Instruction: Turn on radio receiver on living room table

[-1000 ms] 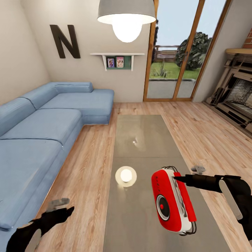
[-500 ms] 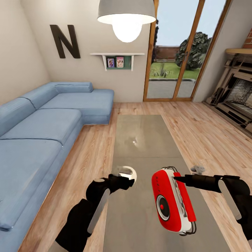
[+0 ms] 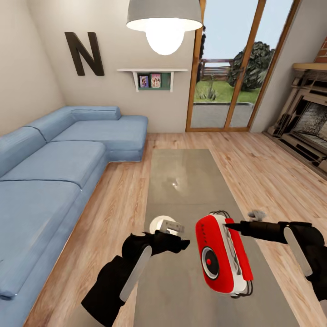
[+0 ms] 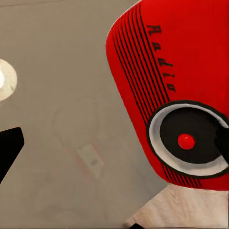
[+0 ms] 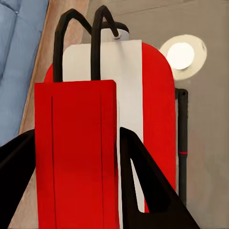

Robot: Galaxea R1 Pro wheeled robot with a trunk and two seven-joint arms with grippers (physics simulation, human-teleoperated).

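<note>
Glossy grey-brown low table [image 3: 190, 177] lies beside the blue sofa [image 3: 59, 168]. Above it, the right gripper [image 3: 226, 225] clamps the small bright red radio receiver [image 3: 221, 254]. Left gripper [image 3: 184, 235] is close; its jaws are unreadable.

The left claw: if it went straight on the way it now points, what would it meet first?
Most likely the red front face of the small rounded red radio receiver, near its round dark dial. The left claw points at it across a short gap; depth is uncertain.
</note>
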